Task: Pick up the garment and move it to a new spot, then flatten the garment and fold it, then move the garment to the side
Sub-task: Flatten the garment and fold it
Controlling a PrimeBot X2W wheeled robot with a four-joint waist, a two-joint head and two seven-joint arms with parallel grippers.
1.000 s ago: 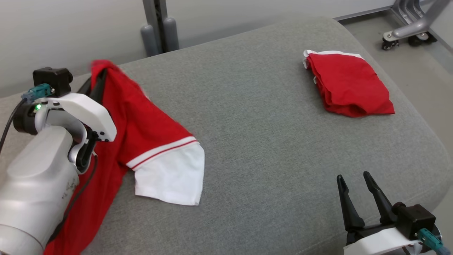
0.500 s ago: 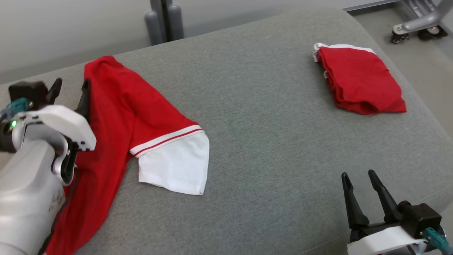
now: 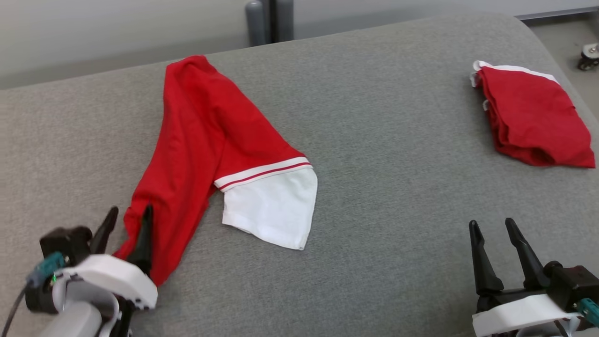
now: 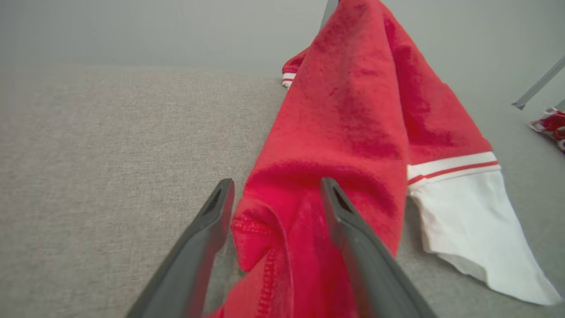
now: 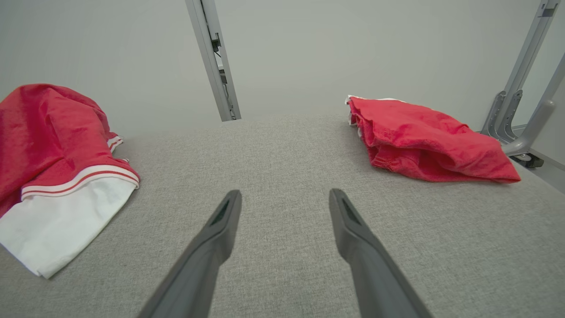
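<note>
red garment point(image 3: 206, 140) on grey cushion point(image 3: 374, 210)
left end effector point(image 3: 132, 211) open, partly hiding its hem; right end effector point(image 3: 491, 223) open, empty.

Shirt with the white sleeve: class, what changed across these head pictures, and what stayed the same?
The left gripper let go of the shirt: its fingers opened, the raised end dropped onto the cushion, and the gripper drew back to the shirt's near end. The view swung too. The folded red garment and the open right gripper stayed put.
</note>
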